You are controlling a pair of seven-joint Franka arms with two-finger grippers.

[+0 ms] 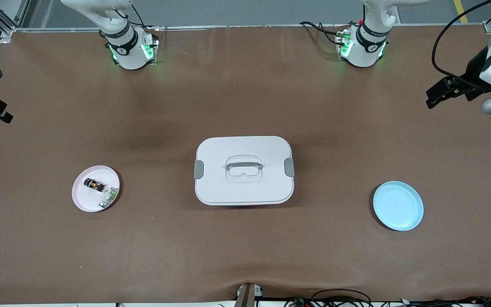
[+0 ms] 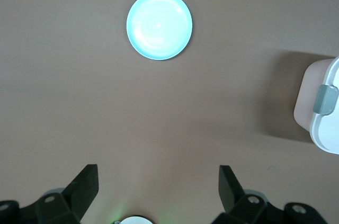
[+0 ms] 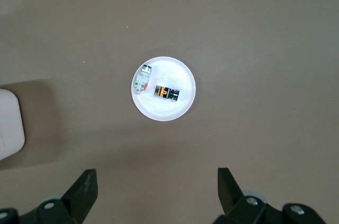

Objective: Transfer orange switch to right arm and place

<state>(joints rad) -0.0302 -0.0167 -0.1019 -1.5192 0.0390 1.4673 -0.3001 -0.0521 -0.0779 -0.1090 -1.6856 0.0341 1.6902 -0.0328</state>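
The orange switch [image 1: 93,184], a tiny black block with an amber middle, lies on a pale pink plate [image 1: 81,198] toward the right arm's end of the table. In the right wrist view the switch [image 3: 166,93] lies near the middle of that plate [image 3: 164,112]. My right gripper [image 3: 156,176] is open and empty, high above the table beside the plate. My left gripper [image 2: 158,173] is open and empty, high over bare table at the left arm's end; in the front view it [image 1: 435,96] shows at the edge.
A small white-and-green part [image 1: 108,197] shares the pink plate [image 3: 142,80]. A white lidded box [image 1: 244,187] with a handle stands mid-table. A light blue plate [image 1: 398,206] lies toward the left arm's end, seen in the left wrist view [image 2: 159,25].
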